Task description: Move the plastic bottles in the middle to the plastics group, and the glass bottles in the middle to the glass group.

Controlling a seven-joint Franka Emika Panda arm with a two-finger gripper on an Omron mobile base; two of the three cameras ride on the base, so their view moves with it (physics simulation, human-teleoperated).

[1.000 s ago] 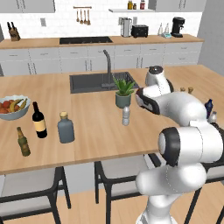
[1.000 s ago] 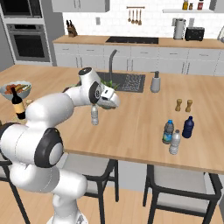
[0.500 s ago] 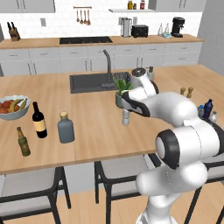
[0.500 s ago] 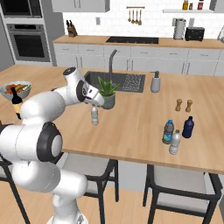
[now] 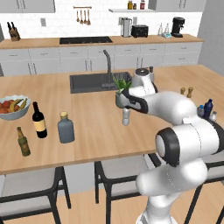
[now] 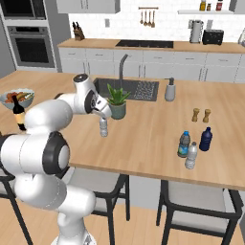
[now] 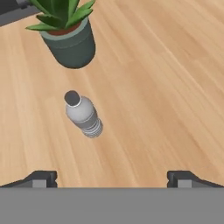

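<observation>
Pale grey-clear plastic water bottle with dark grey cap (image 7: 83,115) stands upright just beside the potted green plant (image 7: 68,33) on the wooden tabletop (image 7: 166,83). Our end effector (image 7: 111,178) hovers above, fingers spread, empty. Approach step, we judge; next: descend, centre, then close.

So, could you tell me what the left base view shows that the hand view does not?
Only the left base view takes in the wine bottle, the beer bottle, the squat grey-blue bottle and the fruit bowl. Only the hand view looks straight down on the open gripper, its fingertips spread wide. Both share the pale bottle, standing upright beside the potted plant on the wooden counter.
</observation>
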